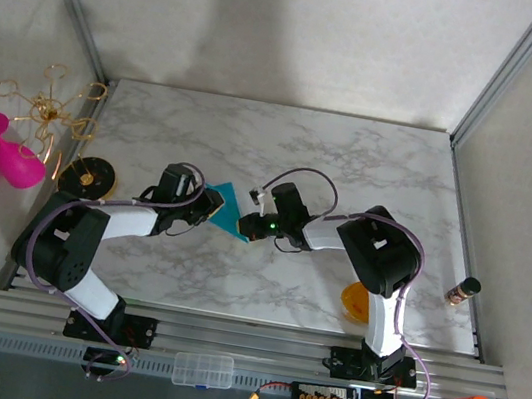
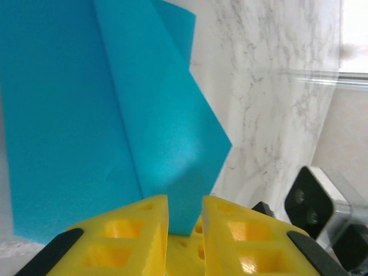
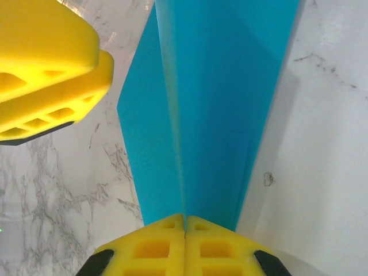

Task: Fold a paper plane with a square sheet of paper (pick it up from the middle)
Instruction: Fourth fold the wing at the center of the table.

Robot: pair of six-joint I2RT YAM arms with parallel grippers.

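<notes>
Folded teal paper between two grippers, at the middle of the frame.
Top view: its long axis goes from upper left to lower right, narrow end at the right gripper, the left gripper at its upper-left edge; the orange bowl at lower right is half hidden, content unclear. Left wrist: fingers a little apart with the paper's edge in the gap, and I cannot tell if they pinch. Right wrist: fingers pressed together on the crease, paper widening upward.

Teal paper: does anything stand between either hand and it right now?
Nothing visible does. The right hand is shut on the teal paper at its fold. The paper's lower edge sits in the gap between the slightly parted fingers of the left hand, above the marble table.
</notes>
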